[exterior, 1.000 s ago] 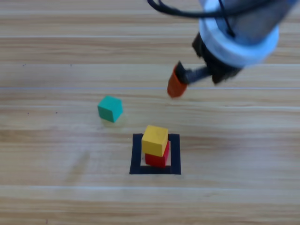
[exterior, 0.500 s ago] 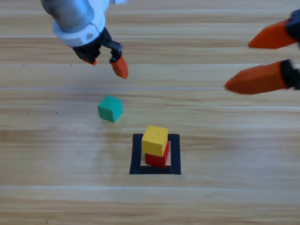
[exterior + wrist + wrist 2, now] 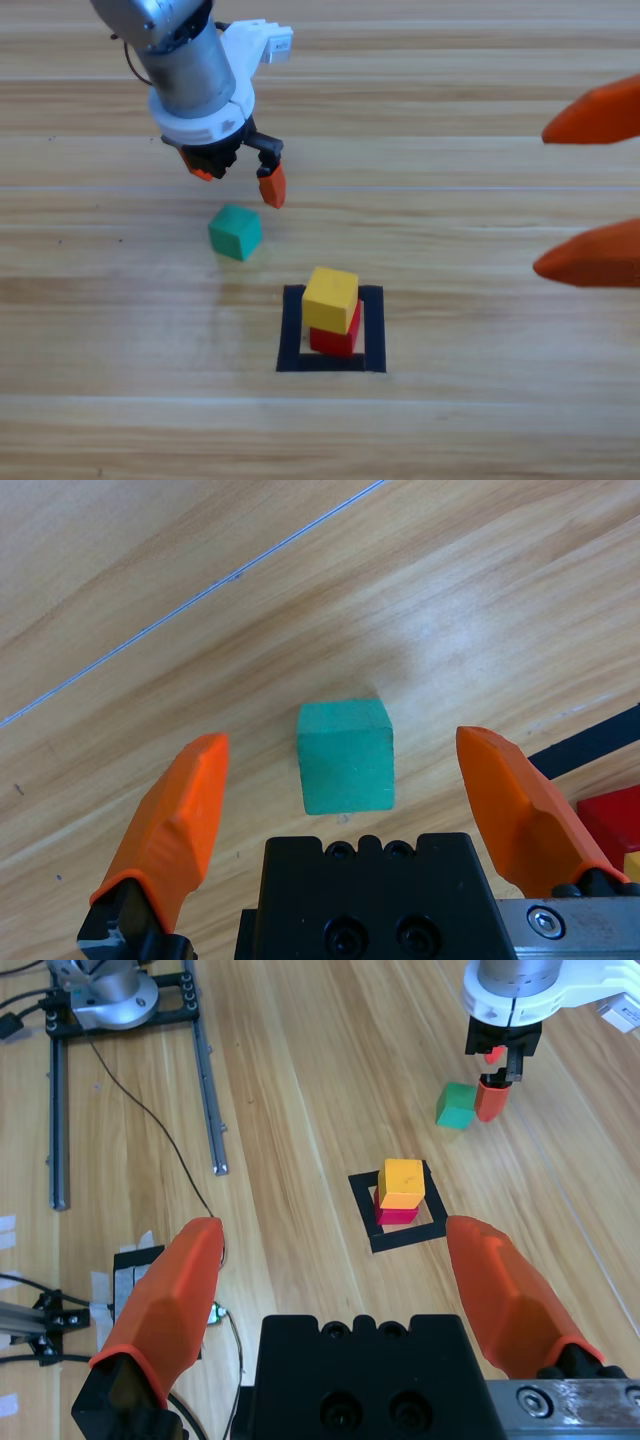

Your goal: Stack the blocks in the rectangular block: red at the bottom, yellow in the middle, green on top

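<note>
The yellow block (image 3: 331, 293) sits on the red block (image 3: 337, 337) inside the black tape rectangular block (image 3: 292, 330). The green block (image 3: 235, 231) lies alone on the table, up and left of that stack. My left gripper (image 3: 238, 178) hangs open just above the green block, a little behind it. In the left wrist view the green block (image 3: 345, 755) lies between the two spread jaws of the left gripper (image 3: 348, 780), touching neither. My right gripper (image 3: 590, 190) is open at the right edge, away from the blocks. The right wrist view shows the stack (image 3: 401, 1191) and green block (image 3: 457, 1106) from afar.
In the right wrist view a metal frame (image 3: 205, 1070) with cables lies on the table to the left of the tape rectangle (image 3: 368, 1223), and a taped-down fixture (image 3: 135, 1270) sits near it. Bare wood surrounds the rectangle.
The right arm has drawn back from the middle to the right edge. The left arm has come in from the top left and moved down toward the green block.
</note>
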Motion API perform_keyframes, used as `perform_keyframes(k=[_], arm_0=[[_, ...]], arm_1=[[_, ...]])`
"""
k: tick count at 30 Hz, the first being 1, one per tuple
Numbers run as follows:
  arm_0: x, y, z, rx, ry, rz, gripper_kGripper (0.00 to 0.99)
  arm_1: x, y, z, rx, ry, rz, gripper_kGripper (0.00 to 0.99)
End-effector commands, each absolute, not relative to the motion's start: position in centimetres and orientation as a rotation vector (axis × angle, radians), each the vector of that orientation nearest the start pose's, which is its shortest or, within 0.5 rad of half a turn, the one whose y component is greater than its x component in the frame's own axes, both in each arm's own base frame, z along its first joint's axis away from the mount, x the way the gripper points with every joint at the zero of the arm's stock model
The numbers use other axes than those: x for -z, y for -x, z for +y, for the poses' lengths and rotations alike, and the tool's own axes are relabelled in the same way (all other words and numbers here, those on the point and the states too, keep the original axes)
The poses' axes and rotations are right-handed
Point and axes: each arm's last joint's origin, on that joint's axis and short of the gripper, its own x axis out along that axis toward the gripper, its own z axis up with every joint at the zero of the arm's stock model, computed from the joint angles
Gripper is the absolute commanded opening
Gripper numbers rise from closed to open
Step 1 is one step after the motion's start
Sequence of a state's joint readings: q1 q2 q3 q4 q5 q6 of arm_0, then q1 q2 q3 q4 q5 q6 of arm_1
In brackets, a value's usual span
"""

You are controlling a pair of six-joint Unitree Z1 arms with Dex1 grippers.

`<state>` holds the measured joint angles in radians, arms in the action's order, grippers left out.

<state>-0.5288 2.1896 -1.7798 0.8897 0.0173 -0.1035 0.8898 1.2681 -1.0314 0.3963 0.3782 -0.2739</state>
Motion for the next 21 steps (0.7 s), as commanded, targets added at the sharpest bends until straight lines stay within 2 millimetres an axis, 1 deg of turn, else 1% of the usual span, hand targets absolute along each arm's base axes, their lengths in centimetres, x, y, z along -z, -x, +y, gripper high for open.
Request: perform_keyframes(k=[1, 4, 13, 21], arm_0=[[-20.2, -39.2, -23.6, 0.335, -0.304, 1.372, 0.971], [-19.8, -39.1, -23.5, 0.329, -0.307, 1.383, 0.969], [-18.8, -38.9, -23.6, 0.326, -0.316, 1.406, 0.971], [-18.0, -38.5, -23.8, 0.333, -0.324, 1.413, 0.969]], arm_1=[[-35.7, -12.0, 17.5, -1.335, 0.416, 0.535, 0.985], [-35.6, -12.1, 17.6, -1.337, 0.418, 0.538, 0.983], [-34.1, -13.0, 18.8, -1.378, 0.443, 0.614, 0.986], [-33.5, -13.4, 19.4, -1.388, 0.453, 0.652, 0.985]])
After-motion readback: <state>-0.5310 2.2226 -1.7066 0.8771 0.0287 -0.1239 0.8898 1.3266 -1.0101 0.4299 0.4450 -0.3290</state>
